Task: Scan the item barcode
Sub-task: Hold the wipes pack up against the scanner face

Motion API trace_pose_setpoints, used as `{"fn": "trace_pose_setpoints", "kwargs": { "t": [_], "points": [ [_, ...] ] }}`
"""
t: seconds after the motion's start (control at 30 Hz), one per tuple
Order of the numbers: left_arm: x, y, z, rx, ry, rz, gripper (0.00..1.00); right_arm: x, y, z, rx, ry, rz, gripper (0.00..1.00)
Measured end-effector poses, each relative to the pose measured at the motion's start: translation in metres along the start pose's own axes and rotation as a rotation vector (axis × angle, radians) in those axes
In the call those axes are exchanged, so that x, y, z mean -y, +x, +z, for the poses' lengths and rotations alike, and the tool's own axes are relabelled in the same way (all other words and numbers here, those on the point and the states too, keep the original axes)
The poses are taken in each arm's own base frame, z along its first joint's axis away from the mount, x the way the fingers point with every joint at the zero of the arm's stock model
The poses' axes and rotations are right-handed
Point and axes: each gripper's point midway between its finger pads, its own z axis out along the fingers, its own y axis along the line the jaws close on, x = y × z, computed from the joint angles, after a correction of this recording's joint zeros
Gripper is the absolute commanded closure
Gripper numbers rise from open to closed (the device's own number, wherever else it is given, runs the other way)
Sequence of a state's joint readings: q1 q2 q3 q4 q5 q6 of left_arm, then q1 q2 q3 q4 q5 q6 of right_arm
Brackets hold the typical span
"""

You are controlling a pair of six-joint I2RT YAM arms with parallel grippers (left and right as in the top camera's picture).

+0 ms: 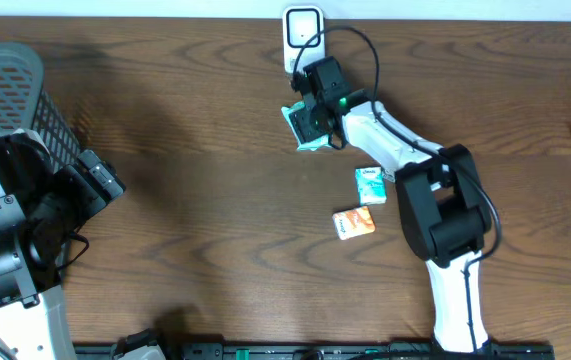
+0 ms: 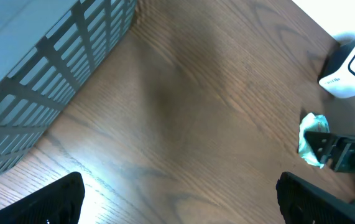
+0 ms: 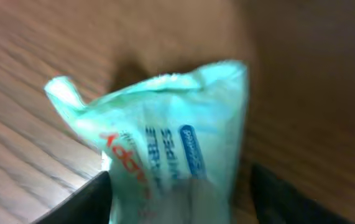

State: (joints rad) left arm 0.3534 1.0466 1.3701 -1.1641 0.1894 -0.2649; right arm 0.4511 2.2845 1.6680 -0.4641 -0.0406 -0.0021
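The teal packet [image 3: 165,137] is seen on the table [image 1: 195,200], just in front of the white scanner [image 1: 303,28] and between the fingers of the right gripper [image 1: 307,125]. Those jaws are parted to either side of it, with a sliver of gap shown at 1 finger, so no grip is made out. The left gripper [image 2: 177,202] is held wide apart and empty near the basket [image 1: 5,80], well away. A second teal packet [image 1: 369,185] and an orange packet [image 1: 354,223] are laid beside the right arm.

Right arm [image 1: 395,145]: white links, black joints, looping black cable [image 1: 367,45], green wrist light [image 1: 343,100]. Left arm [image 1: 5,225]: black-and-white.
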Motion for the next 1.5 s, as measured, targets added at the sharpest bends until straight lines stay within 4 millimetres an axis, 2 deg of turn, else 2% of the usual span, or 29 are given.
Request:
{"fn": "trace_pose_setpoints", "kwargs": {
  "t": [0.1, 0.33, 0.4, 0.47, 0.57, 0.6, 0.73, 0.9, 1.0, 1.17, 1.27, 1.37, 1.5],
  "points": [
    [0.000, 0.000, 0.000, 0.000, 0.000, 0.000, 0.03, -0.005, -0.006, 0.002, 0.016, -0.027, -0.007, 0.99],
    [0.000, 0.000, 0.000, 0.000, 0.000, 0.000, 0.02, -0.009, -0.020, 0.000, 0.071, -0.052, 0.001, 0.99],
    [0.000, 0.000, 0.000, 0.000, 0.000, 0.000, 0.02, -0.006, -0.033, 0.000, 0.123, -0.034, 0.006, 0.99],
    [0.000, 0.000, 0.000, 0.000, 0.000, 0.000, 0.02, 0.000, -0.050, -0.004, 0.194, 0.002, 0.010, 0.99],
    [0.000, 0.000, 0.000, 0.000, 0.000, 0.000, 0.02, 0.013, -0.085, -0.019, 0.338, 0.076, 0.019, 0.99],
    [0.000, 0.000, 0.000, 0.000, 0.000, 0.000, 0.02, 0.018, -0.102, -0.030, 0.413, 0.104, 0.025, 0.99],
    [0.000, 0.000, 0.000, 0.000, 0.000, 0.000, 0.02, 0.028, -0.150, -0.069, 0.630, 0.162, 0.049, 0.99],
    [0.000, 0.000, 0.000, 0.000, 0.000, 0.000, 0.02, 0.035, -0.183, -0.095, 0.818, 0.179, 0.069, 0.99],
    [0.000, 0.000, 0.000, 0.000, 0.000, 0.000, 0.02, 0.039, -0.192, -0.095, 0.891, 0.176, 0.079, 0.99],
    [0.000, 0.000, 0.000, 0.000, 0.000, 0.000, 0.03, 0.050, -0.185, -0.061, 0.918, 0.154, 0.127, 0.99],
    [0.000, 0.000, 0.000, 0.000, 0.000, 0.000, 0.02, 0.060, -0.179, -0.050, 0.907, 0.156, 0.150, 0.99],
    [0.000, 0.000, 0.000, 0.000, 0.000, 0.000, 0.03, 0.069, -0.182, -0.054, 0.913, 0.161, 0.172, 0.99],
    [0.000, 0.000, 0.000, 0.000, 0.000, 0.000, 0.03, 0.076, -0.210, -0.080, 0.949, 0.151, 0.191, 0.99]
  ]
}}
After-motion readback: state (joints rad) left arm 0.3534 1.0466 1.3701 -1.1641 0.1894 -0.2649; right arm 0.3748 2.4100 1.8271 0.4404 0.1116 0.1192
